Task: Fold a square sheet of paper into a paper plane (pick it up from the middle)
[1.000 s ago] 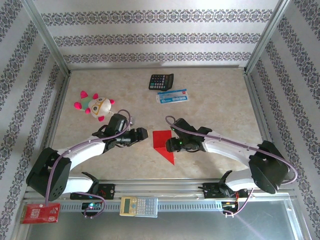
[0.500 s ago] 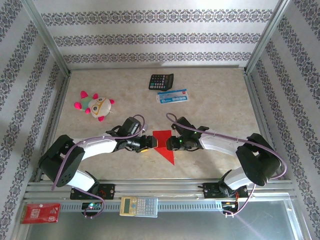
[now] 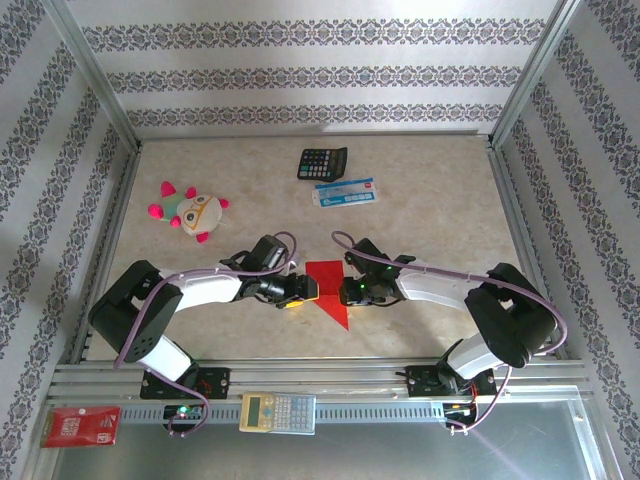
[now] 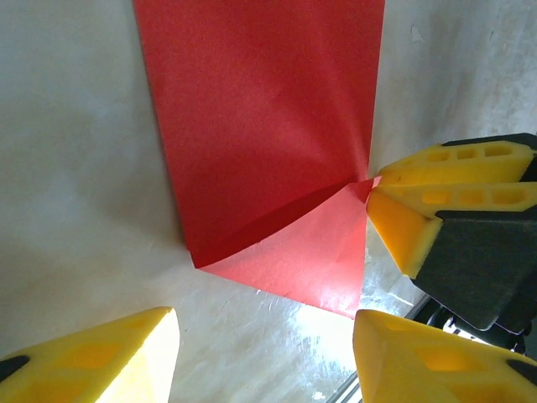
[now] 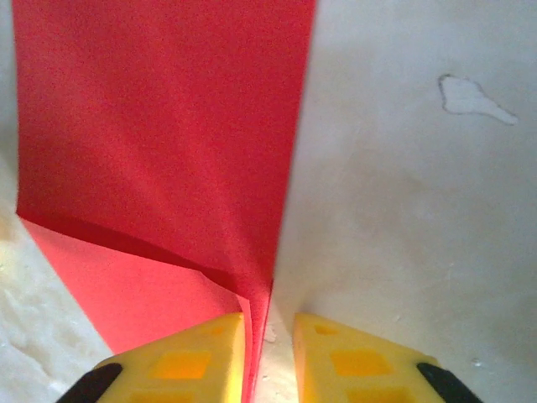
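The square sheet of paper [image 3: 325,280] lies partly folded at the table's near middle, a red rectangle with a triangular point toward me. My left gripper [image 3: 302,290] sits at its left edge. In the left wrist view its yellow fingers stand open [image 4: 267,327] over bare table, just short of the paper's folded corner [image 4: 294,260]. My right gripper [image 3: 346,290] is at the paper's right edge. In the right wrist view its jaws [image 5: 268,323] have closed to a narrow slot with the paper's raised edge [image 5: 168,151] between them, not yet pinched. The right gripper's fingers [image 4: 453,180] are around that edge, still slightly open.
A black calculator [image 3: 322,162] and a blue-and-white packet [image 3: 345,192] lie at the back. A plush toy [image 3: 192,210] sits at the left. On the front rail rest a pale calculator [image 3: 278,411] and a red printed packet [image 3: 80,425].
Both arms have closed in on the paper from either side. The right jaws narrowed around its right edge; the left gripper slid right to its left edge and narrowed a little.
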